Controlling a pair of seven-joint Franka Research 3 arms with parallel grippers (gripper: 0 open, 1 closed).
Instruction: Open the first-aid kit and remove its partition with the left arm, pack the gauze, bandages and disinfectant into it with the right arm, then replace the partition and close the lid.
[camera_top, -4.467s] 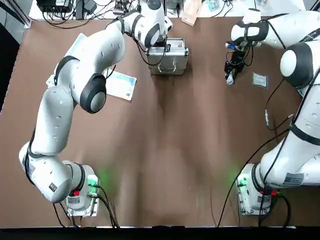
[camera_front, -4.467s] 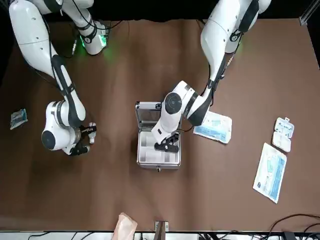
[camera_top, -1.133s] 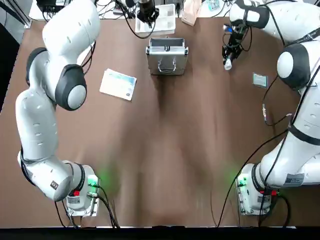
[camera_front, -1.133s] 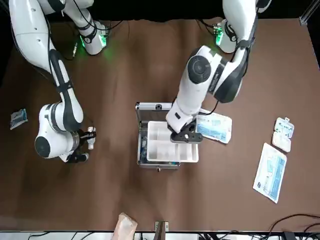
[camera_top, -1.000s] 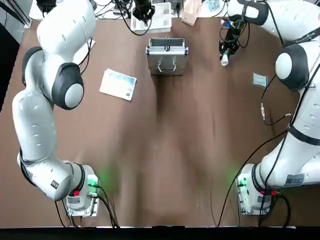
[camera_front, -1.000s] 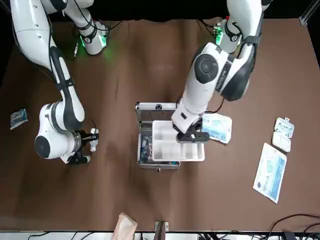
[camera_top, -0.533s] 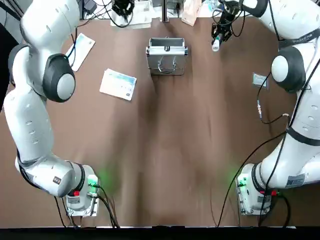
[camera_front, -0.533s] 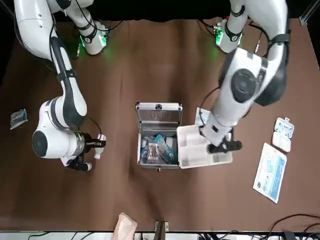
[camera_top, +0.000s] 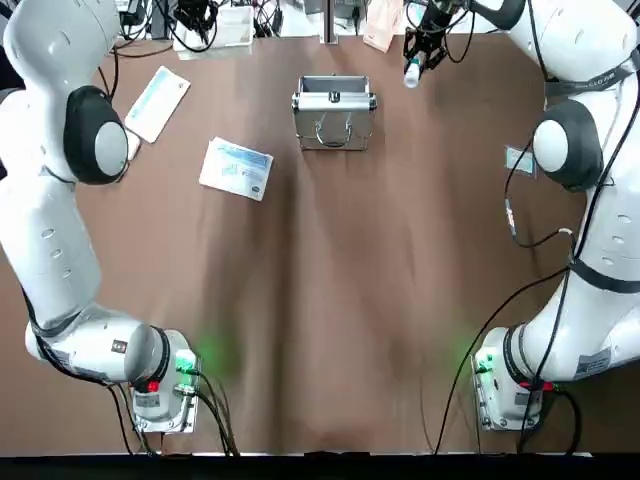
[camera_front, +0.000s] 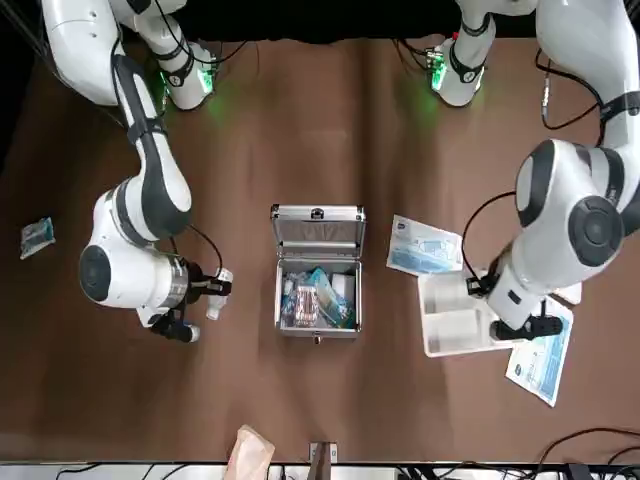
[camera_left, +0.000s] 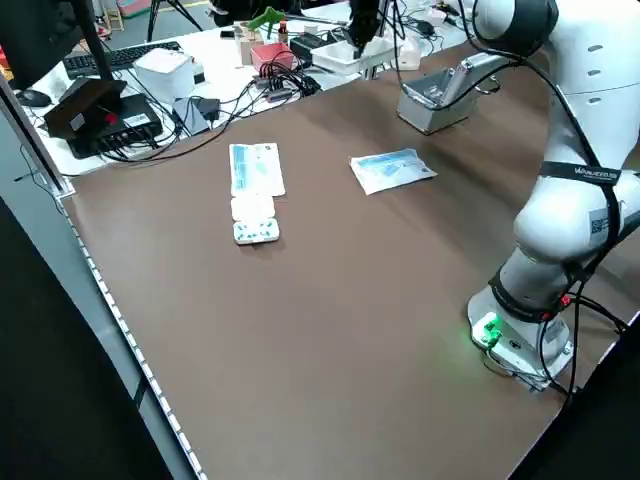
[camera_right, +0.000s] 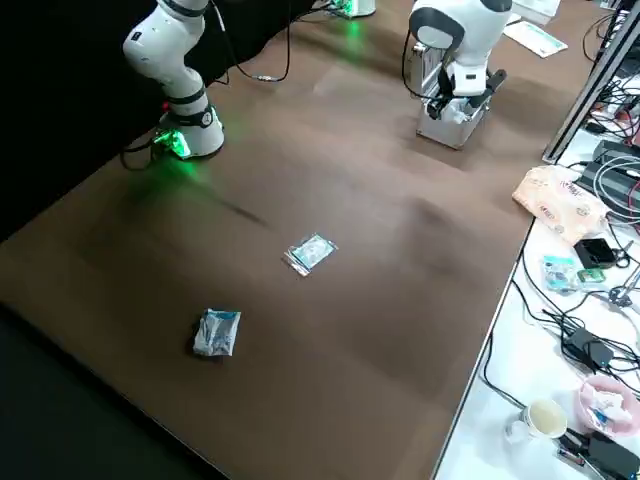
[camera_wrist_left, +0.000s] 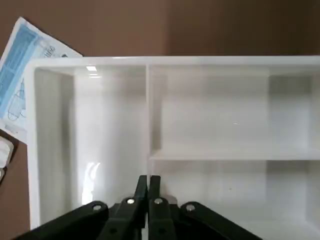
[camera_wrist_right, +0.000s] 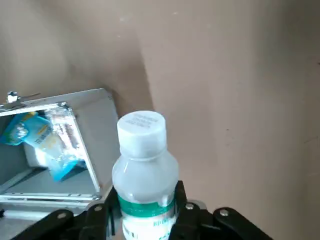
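Observation:
The first-aid kit (camera_front: 316, 288) stands open at the table's far middle, its lid (camera_front: 317, 228) upright. Blue packets lie inside it (camera_wrist_right: 45, 140). My left gripper (camera_front: 527, 326) is shut on the inner divider of the white partition (camera_front: 460, 316), held well off to the kit's left side. In the left wrist view the fingers (camera_wrist_left: 141, 197) pinch the partition (camera_wrist_left: 210, 110) at its inner divider. My right gripper (camera_front: 203, 296) is shut on the disinfectant (camera_front: 216, 292), a small white bottle (camera_wrist_right: 145, 170) with a green label, held on the kit's right side and apart from it.
A blue-white flat pack (camera_front: 427, 248) lies just left of the kit, a longer one (camera_front: 540, 348) and a small white box (camera_front: 567, 266) farther out. Small packets (camera_right: 311, 252) (camera_right: 216, 332) lie on the right half. Cables and clutter line the far edge (camera_left: 290, 75).
The left arm lifted the partition out of the kit and carried it off to the left. The right arm brought the bottle closer to the kit.

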